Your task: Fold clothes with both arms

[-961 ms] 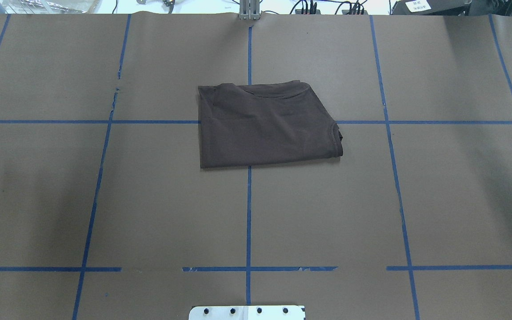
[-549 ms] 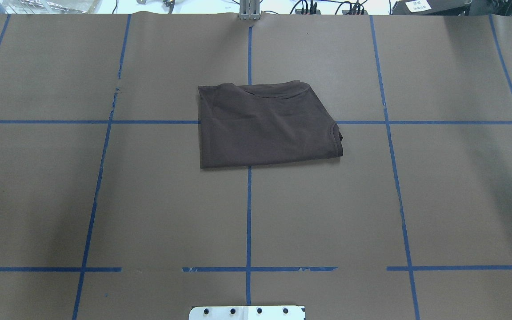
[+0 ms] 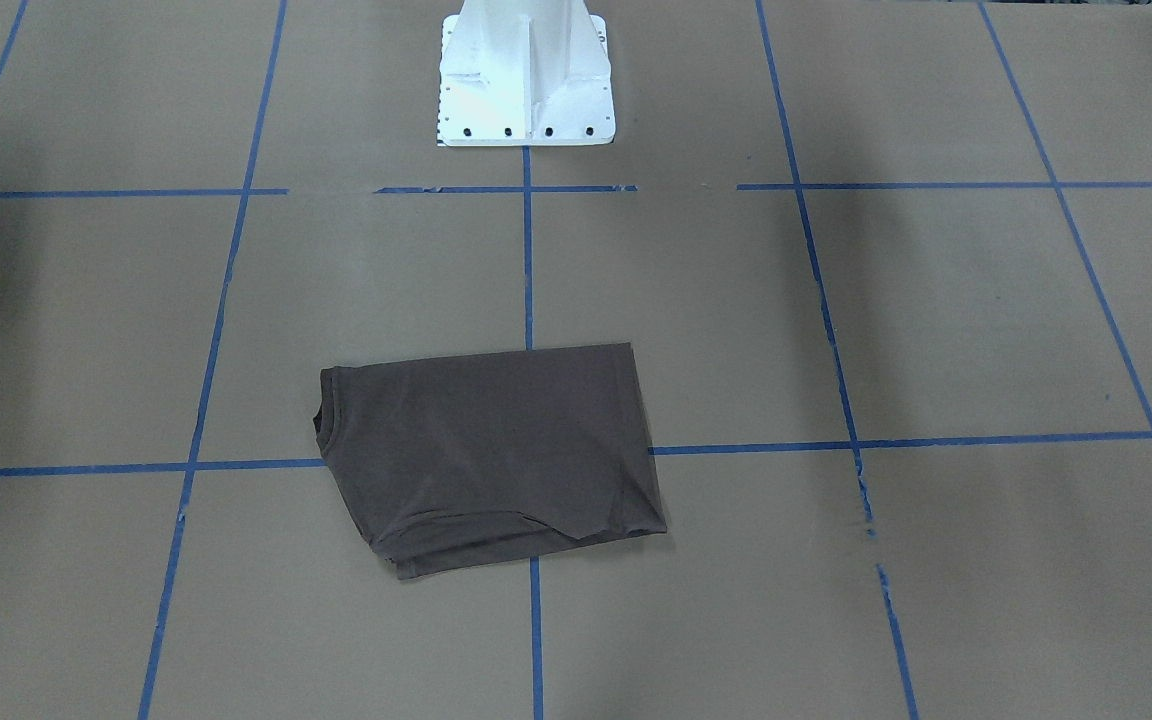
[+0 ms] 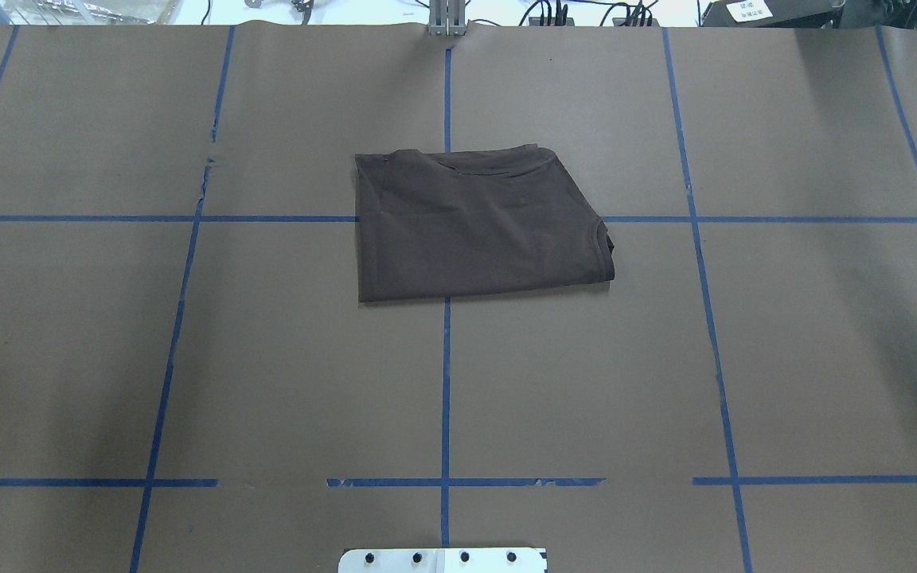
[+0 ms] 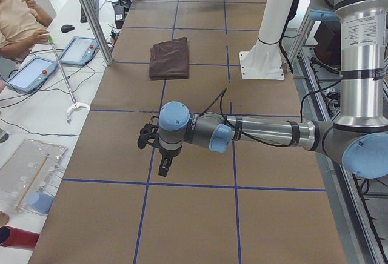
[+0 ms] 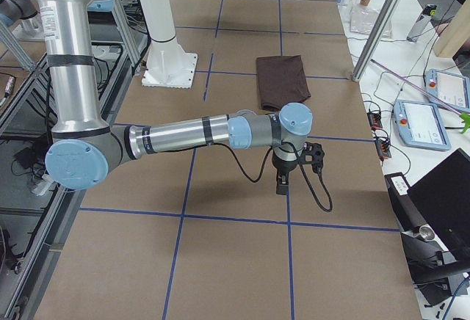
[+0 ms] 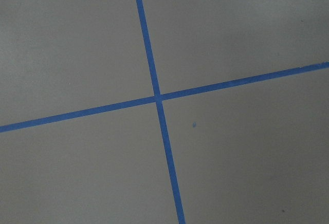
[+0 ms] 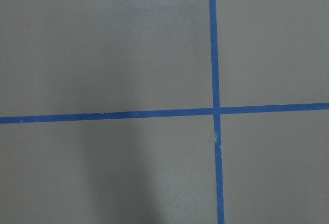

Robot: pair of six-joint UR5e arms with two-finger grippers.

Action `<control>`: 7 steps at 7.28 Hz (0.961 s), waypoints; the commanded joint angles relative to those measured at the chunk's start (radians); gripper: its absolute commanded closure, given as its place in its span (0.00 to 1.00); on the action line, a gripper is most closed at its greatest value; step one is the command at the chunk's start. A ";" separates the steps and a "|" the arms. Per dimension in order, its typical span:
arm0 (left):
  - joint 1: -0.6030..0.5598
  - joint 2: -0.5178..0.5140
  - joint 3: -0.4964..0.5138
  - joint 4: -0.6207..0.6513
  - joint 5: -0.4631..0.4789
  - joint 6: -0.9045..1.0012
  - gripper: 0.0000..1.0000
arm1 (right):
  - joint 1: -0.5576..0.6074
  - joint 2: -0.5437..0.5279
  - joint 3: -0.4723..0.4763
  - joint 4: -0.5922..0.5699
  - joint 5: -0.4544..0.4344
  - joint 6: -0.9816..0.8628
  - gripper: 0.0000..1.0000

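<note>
The shirt (image 4: pixel 474 227) lies folded into a compact, roughly rectangular packet in the middle of the tabletop (image 4: pixel 267 358). It covers the crossing of two blue tape lines (image 4: pixel 745 219), with the collar at the edge far from the robot and a sleeve opening on the robot's right side. Both arms are well apart from it. The left arm (image 5: pixel 260 132) hangs well above bare paper toward one end, and the right arm (image 6: pixel 183 133) does the same toward the other end. Each wrist camera sees only paper and tape. The left fingers (image 5: pixel 164 166) and the right fingers (image 6: pixel 281 184) show only in the side views, small and dark, so I cannot tell if they are wide or narrow; certainly they do not hold the shirt. I judge the folding is nearly or fully done. One risk from here is that a further grasp catches only the top layer, because the layers near the collar lie loose, and the packet would then come apart. A low sweep of an arm across the middle could also drag the cloth out of shape. The number of layers, the labels and the logo are hard to make out, dark cloth on brown paper. The shoulders of both arms are cut off, and a person (image 5: pixel 18 19) at a side table is only partly in view.
</note>
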 commanded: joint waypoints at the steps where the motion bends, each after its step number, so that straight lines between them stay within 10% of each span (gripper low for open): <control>1: -0.018 0.086 -0.172 0.078 0.000 -0.002 0.00 | -0.004 0.000 0.002 0.000 0.001 0.016 0.00; 7: -0.012 0.108 -0.064 0.120 0.016 -0.003 0.00 | -0.004 -0.012 -0.027 0.005 0.076 0.001 0.00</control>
